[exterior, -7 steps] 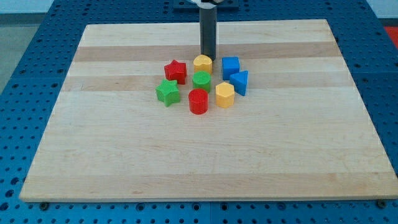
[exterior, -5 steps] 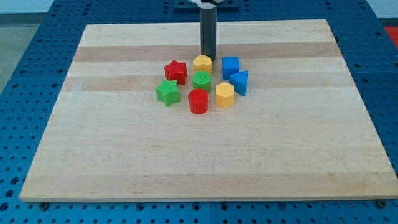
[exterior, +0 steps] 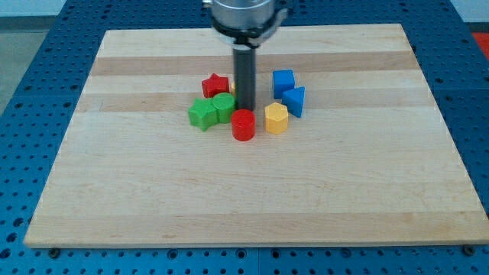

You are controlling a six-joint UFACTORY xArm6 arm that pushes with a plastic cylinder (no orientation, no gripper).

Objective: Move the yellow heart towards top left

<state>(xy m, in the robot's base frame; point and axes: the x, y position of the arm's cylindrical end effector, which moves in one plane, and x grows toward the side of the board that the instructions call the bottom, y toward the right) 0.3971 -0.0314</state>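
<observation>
The yellow heart barely shows in the camera view; my rod covers most of it. My tip (exterior: 245,109) is in the middle of the cluster, just right of a green block (exterior: 224,107) and just above the red cylinder (exterior: 243,125). The red star (exterior: 215,85) is up and left of the tip. The green star (exterior: 202,114) touches the green block's left side.
A yellow hexagon (exterior: 276,118) sits right of the red cylinder. A blue cube (exterior: 283,79) and a blue triangular block (exterior: 294,101) stand at the cluster's right. The wooden board (exterior: 153,198) lies on a blue perforated table.
My rod moved from behind the yellow heart forward into the cluster. The green block slid left against the green star. The yellow heart went mostly out of sight.
</observation>
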